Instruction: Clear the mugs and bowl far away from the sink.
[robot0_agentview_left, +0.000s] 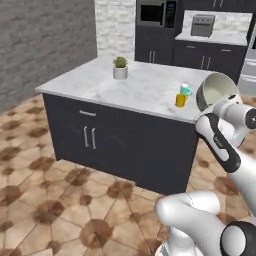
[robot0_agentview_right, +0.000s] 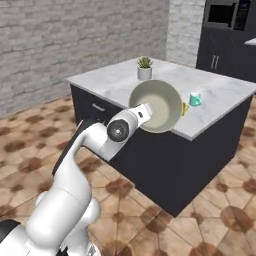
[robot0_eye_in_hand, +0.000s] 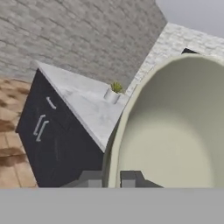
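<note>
On the marble tabletop (robot0_agentview_left: 135, 87) the 2 mugs (robot0_agentview_left: 183, 95) are standing together near the edge, while the tool (robot0_eye_in_hand: 109, 178) is pinching the bowl (robot0_agentview_right: 159, 106) by its rim, holding it tilted aloft, presumably for carrying clear.

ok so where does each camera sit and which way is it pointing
Left base view: behind the arm's left, facing the island counter; arm at lower right, holding the bowl.
Right base view: behind its right, same island; arm at lower left.
Hand view: on the hand, looking along the gripper shut on the bowl's rim.
All three share the bowl and plant pot; both base views share the yellow mug and teal mug.
</note>
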